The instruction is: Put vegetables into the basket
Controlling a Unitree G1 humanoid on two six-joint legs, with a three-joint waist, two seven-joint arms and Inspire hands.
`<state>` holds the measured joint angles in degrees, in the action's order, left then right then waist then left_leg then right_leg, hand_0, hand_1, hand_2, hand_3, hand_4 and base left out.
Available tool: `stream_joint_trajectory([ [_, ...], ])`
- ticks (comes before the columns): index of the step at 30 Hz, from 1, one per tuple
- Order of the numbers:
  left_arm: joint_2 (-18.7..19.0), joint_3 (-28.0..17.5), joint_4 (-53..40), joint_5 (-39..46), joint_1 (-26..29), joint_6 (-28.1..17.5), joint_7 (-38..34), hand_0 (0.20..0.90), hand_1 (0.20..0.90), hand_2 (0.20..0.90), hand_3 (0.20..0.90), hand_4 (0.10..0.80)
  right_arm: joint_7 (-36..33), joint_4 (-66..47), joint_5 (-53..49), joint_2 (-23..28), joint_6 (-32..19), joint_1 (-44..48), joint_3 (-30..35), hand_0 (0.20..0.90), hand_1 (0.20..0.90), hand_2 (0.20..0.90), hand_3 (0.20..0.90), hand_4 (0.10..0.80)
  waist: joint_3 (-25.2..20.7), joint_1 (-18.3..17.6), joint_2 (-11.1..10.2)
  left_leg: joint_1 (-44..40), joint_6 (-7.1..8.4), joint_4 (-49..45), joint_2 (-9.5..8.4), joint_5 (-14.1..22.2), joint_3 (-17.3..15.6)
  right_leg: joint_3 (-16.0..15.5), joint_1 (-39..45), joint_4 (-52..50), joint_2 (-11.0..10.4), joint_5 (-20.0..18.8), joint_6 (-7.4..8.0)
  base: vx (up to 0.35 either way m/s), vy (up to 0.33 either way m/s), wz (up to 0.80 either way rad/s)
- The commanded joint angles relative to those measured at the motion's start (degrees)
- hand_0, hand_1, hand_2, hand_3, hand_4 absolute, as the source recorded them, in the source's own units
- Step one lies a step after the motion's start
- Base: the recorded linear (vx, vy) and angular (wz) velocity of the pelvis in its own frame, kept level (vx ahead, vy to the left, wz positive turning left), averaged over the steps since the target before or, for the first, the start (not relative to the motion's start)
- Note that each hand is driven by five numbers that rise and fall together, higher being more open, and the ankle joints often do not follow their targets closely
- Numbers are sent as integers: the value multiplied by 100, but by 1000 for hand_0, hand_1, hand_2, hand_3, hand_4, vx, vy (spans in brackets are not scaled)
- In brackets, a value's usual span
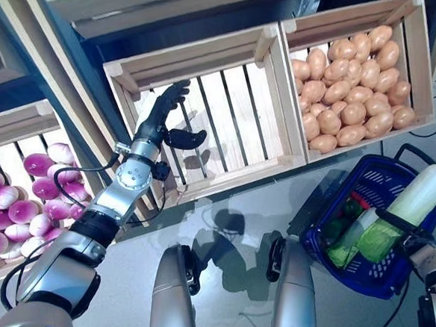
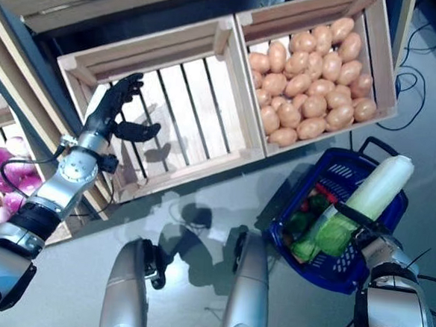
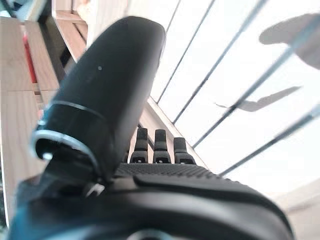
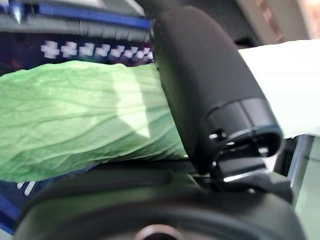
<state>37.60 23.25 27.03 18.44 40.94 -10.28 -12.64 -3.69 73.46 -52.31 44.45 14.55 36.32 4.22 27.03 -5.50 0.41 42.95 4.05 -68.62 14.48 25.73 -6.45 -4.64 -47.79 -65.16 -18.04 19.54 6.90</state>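
My right hand (image 2: pixel 361 218) is shut on a long white and green cabbage (image 1: pixel 415 201), which lies tilted across the blue basket (image 1: pixel 361 283) on the floor at the lower right. In the right wrist view my thumb (image 4: pixel 200 85) curls over the cabbage's green leaf (image 4: pixel 75 115). Green and red vegetables (image 1: pixel 347 216) lie inside the basket. My left hand (image 1: pixel 163 117) is open, fingers straight, over the slatted bottom of the middle wooden crate (image 1: pixel 229 112). It holds nothing, as the left wrist view (image 3: pixel 100 90) also shows.
A wooden stand with slanted crates (image 1: pixel 359 24) fills the upper part of the view, its front edge just above the basket. Grey floor (image 1: pixel 237 210) lies between the stand and the basket.
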Motion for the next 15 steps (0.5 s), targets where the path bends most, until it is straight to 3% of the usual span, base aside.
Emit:
stream_joint_trajectory([
  [1, 285, -146, -612, 175, 555, -424, 7, 900, 900, 900, 900, 800, -272, 331, -121, 642, -210, -9, 370, 300, 300, 300, 300, 400, -441, -55, 111, 206, -104, -397, -167, 323, -146, -229, 356, -207, 16, 205, -407, -72, 13, -3],
  [7, 380, -225, -1073, 437, 656, -384, -40, 900, 900, 900, 900, 800, -228, 182, -154, 641, -470, -54, 393, 300, 300, 300, 300, 400, -319, -148, 224, 701, -57, -904, -190, 468, -98, -121, -226, -772, 0, 350, -390, -72, 15, 1],
  [8, 381, -253, -1091, 474, 667, -404, -4, 900, 900, 900, 900, 800, -284, 120, -85, 620, -421, -32, 374, 396, 396, 396, 396, 464, -297, -152, 238, 781, -41, -969, -201, 481, -76, -99, -317, -852, 8, 360, -379, -51, 11, -4],
  [9, 381, -274, -1109, 487, 671, -413, 23, 900, 900, 900, 900, 800, -300, 100, -60, 619, -416, -15, 359, 900, 900, 900, 900, 800, -281, -155, 255, 849, -24, -1026, -186, 486, -72, -83, -400, -931, -3, 369, -368, -65, 15, -4],
  [15, 421, -245, -1174, 599, 779, -490, 52, 900, 900, 900, 900, 800, 31, 215, -34, 596, -397, 74, 197, 900, 900, 900, 900, 800, -281, -133, 268, 1148, 2, -1251, -151, 537, -25, -71, -747, -1223, -16, 432, -334, -56, -10, 1],
])
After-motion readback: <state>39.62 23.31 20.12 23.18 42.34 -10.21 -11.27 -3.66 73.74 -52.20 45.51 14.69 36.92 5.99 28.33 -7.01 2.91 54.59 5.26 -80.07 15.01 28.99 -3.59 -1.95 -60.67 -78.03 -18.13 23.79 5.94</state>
